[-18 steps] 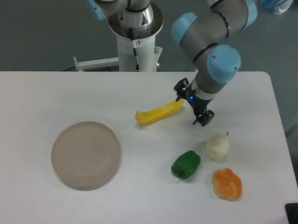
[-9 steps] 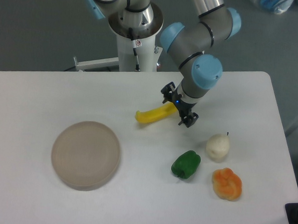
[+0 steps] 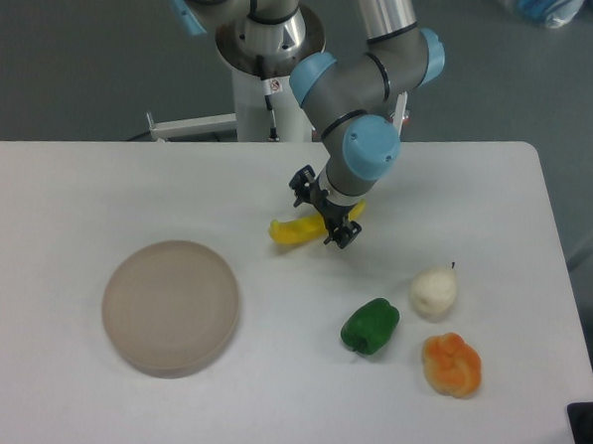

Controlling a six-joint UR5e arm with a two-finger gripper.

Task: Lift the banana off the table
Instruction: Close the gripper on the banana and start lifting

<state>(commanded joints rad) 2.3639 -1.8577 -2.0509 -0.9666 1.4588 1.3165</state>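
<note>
My black two-finger claw (image 3: 322, 209), fingers apart, straddled the slim yellow plastic banana (image 3: 294, 229) (long axis running lower-left to upper-right) on the white worktop (image 3: 99, 187).

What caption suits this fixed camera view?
UR5e end effector straddling the yellow banana on the white table, beside plate and toy fruits.

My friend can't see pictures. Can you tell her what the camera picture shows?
A robot arm's open gripper straddles the middle of a yellow banana lying on a white table. A round beige plate sits at the left; a green pepper, whitish pear and orange fruit sit at the right.
</note>
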